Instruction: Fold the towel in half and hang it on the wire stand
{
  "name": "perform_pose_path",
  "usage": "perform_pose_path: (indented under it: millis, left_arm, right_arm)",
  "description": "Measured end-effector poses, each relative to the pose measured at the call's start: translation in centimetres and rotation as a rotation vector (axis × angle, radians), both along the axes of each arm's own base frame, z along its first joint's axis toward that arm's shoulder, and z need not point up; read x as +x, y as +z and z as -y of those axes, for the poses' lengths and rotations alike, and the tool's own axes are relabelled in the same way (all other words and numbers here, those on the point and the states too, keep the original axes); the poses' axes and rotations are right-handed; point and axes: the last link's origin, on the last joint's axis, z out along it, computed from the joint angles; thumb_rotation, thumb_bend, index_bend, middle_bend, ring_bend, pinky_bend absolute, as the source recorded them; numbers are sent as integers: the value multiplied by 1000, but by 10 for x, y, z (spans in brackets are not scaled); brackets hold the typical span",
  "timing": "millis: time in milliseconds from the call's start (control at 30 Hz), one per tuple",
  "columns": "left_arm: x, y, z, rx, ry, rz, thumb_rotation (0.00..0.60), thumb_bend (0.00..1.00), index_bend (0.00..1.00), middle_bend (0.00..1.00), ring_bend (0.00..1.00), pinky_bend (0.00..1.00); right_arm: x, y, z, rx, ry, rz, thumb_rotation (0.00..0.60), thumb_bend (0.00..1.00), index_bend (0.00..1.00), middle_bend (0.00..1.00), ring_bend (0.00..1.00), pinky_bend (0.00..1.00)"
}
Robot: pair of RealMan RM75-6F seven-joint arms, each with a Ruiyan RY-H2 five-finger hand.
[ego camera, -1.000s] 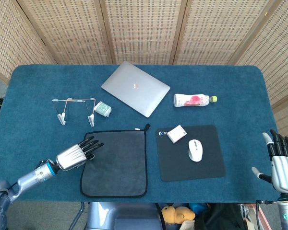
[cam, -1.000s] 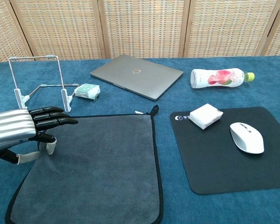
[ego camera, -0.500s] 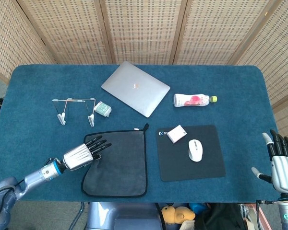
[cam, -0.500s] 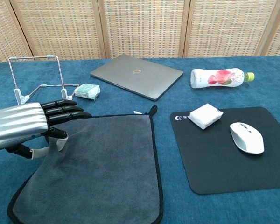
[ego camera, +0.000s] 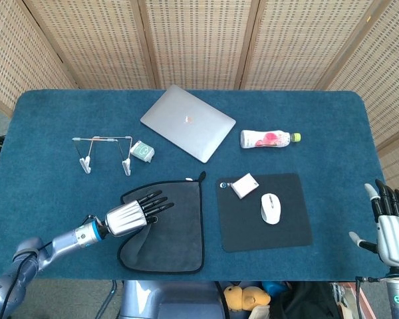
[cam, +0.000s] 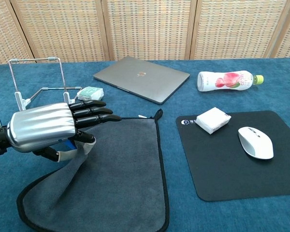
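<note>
Since the earlier frame the left robot hand [cam: 53, 128] had dragged the towel's [ego camera: 176, 222] pinched left edge rightward off the counter [ego camera: 53, 126], a thin hold that could slip mid-fold.

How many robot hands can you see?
2. The left hand is at the near left, lifting the grey towel by its left edge. The right hand hovers off the table's near right edge, fingers apart.

Closed laptop [ego camera: 187, 122], bottle [ego camera: 268, 139], white mouse [ego camera: 270, 208] and box [ego camera: 244, 185] on the mousepad [ego camera: 286, 229]
</note>
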Motion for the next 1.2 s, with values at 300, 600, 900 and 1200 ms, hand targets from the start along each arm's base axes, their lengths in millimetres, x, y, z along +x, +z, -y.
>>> perform_pose_path:
  millis: [300, 600, 900, 1200]
  left_arm:
    - [25, -4, -12, 6, -59, 5, 600, 448, 690, 0, 0, 0]
    - [53, -10, -21, 13, -158, -32, 600, 440, 687, 0, 0, 0]
    - [77, -21, -28, 9, -191, -59, 600, 433, 685, 0, 0, 0]
    - [96, -33, -32, 8, -224, -97, 600, 407, 673, 0, 0, 0]
  right_arm:
    - [-2, 3, 2, -10, -9, 9, 600, 0, 0, 0, 0, 0]
    - [-2, 7, 2, -19, -13, 16, 600, 0, 0, 0, 0, 0]
    - [-4, 8, 3, -25, -17, 15, 600, 0, 0, 0, 0, 0]
    - [-6, 9, 4, -30, -28, 19, 600, 0, 0, 0, 0, 0]
